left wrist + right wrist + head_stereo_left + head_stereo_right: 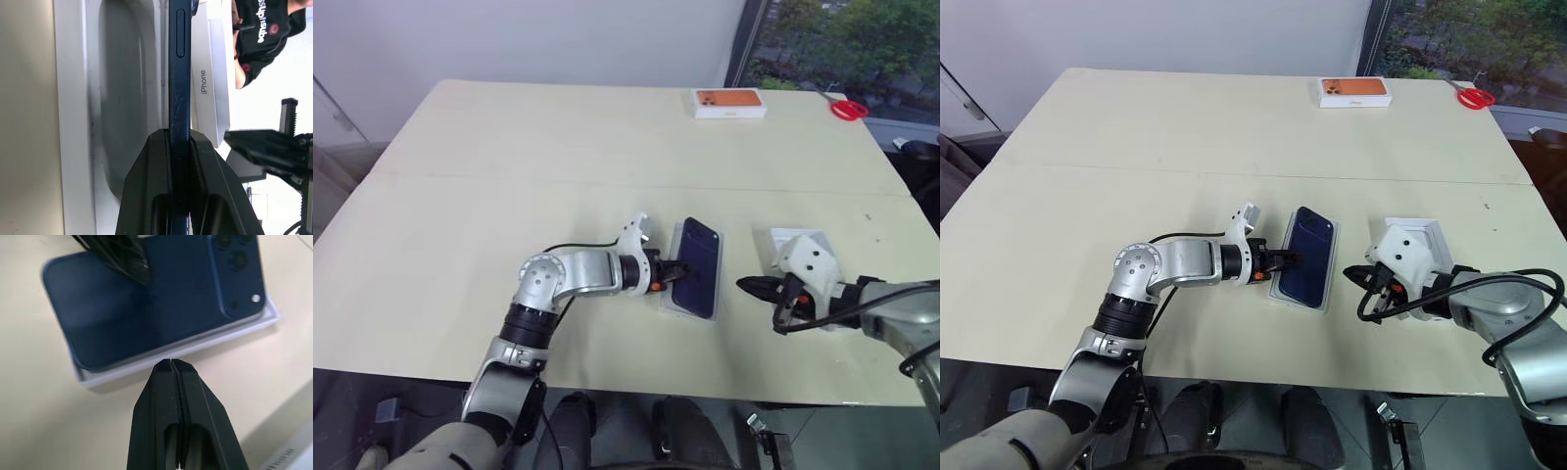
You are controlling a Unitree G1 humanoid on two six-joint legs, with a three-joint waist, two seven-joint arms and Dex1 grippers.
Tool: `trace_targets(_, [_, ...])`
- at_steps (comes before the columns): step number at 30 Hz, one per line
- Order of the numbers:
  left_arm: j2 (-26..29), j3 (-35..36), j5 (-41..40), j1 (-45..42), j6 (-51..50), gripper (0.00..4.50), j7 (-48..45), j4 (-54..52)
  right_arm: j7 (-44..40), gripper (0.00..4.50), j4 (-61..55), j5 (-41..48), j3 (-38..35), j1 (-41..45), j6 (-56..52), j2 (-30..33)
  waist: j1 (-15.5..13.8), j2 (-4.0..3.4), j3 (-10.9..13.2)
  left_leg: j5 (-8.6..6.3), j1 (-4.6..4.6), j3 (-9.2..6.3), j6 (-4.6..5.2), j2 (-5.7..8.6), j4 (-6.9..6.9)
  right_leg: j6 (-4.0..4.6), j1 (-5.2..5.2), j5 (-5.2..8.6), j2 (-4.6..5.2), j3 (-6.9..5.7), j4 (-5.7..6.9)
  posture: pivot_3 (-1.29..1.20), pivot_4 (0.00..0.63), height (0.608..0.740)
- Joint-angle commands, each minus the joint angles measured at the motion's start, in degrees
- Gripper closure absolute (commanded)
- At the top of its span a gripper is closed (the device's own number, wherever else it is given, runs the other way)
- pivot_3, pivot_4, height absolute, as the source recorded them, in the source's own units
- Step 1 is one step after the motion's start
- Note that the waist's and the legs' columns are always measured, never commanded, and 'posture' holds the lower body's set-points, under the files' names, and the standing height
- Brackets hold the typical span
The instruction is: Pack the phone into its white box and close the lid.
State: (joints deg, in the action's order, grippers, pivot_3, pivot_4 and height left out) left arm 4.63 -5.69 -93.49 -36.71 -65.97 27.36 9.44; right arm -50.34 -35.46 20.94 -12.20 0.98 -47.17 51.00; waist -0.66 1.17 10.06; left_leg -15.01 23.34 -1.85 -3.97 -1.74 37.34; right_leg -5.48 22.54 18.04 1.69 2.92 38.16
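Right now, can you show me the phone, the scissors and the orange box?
phone [1307, 257]: right eye view, middle of its blue back.
scissors [1475, 97]: right eye view, the red handles.
orange box [1354, 89]: right eye view, its orange top.

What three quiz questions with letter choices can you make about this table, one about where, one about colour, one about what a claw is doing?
1. Where are the scissors?
A. far right corner of the table
B. near left corner
C. on the phone

2. What colour is the top of the far box?
A. green
B. orange
C. black

3. What is the left claw doing?
A. hanging open
B. squeezing the scissors
C. pinching the phone

Answers: 1 A, the red handles lie by the window corner. 2 B, its top face is orange. 3 C, its fingers clamp the phone's edge in the left wrist view.
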Motion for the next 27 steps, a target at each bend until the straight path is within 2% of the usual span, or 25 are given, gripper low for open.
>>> trace_targets(1, [-1.2, 1.7, 0.2, -1.1, -0.6, 4.37, -1.8, -0.5, 0.9, 4.5, -1.3, 0.5, -1.5, 0.0, 1.5, 0.5, 0.0, 0.0, 0.0, 0.0, 0.0, 0.0, 0.0, 0.0, 0.0, 0.0, -0.01, 0.0, 0.0, 0.0, 0.0, 0.0, 0.15, 0.731])
trace_targets(3, [-1.5, 2.0, 0.7, -1.2, -0.9, 4.37, -2.0, -0.2, 1.3, 4.5, -0.9, 0.4, -1.3, 0.1, 1.8, 0.7, 0.0, 0.0, 0.0, 0.0, 0.0, 0.0, 0.0, 0.0, 0.0, 0.0, 0.0, 0.0, 0.0, 0.0, -0.01, 0.0, 0.15, 0.731])
trace_targets(7, [-1.9, 2.6, 1.7, -1.4, -1.6, 2.7, -2.6, 0.2, 1.7, 4.5, -0.5, 0.5, -0.8, 0.4, 2.1, 0.9, 0.0, 0.0, 0.0, 0.0, 0.0, 0.0, 0.0, 0.0, 0.0, 0.0, -0.01, 0.0, 0.0, 0.0, -0.01, 0.0, 0.15, 0.731])
trace_targets(12, [-1.7, 3.7, 2.7, -1.4, -2.8, 0.09, -3.6, 0.1, 2.0, 4.5, -0.1, 0.4, -0.2, 0.8, 2.7, 1.0, 0.0, 0.0, 0.0, 0.0, -0.04, 0.0, 0.0, 0.0, 0.0, 0.0, -0.07, 0.0, 0.0, 0.0, -0.01, 0.0, 0.15, 0.731])
trace_targets(17, [0.7, 4.6, 2.1, -2.1, -4.8, 0.04, -4.6, -2.3, 2.1, 4.5, 0.8, 0.2, 1.0, 2.1, 3.4, 1.0, 0.3, -0.01, 0.0, 0.0, -0.08, 0.0, 0.0, -0.01, 0.0, 0.0, -0.09, 0.0, -0.02, 0.0, 0.01, 0.0, 0.15, 0.731])
trace_targets(21, [5.2, 4.5, 0.6, -3.0, -7.9, 0.04, -4.9, -5.8, 2.2, 4.5, 1.5, 0.0, 1.8, 2.8, 3.9, 1.0, 0.3, -0.01, 0.0, 0.0, -0.09, -0.02, -0.01, -0.03, -0.01, 0.0, -0.08, 0.0, -0.04, 0.0, 0.04, 0.0, 0.15, 0.731])
trace_targets(27, [12.5, 4.8, -5.9, -3.4, -9.3, 0.04, -5.0, -10.8, 2.3, 4.5, 2.1, 0.0, 2.3, 3.2, 4.6, 1.0, 0.1, -0.01, 0.0, 0.01, -0.07, -0.02, -0.01, -0.03, 0.01, 0.0, -0.08, 0.0, -0.01, 0.0, 0.04, 0.0, 0.15, 0.731])
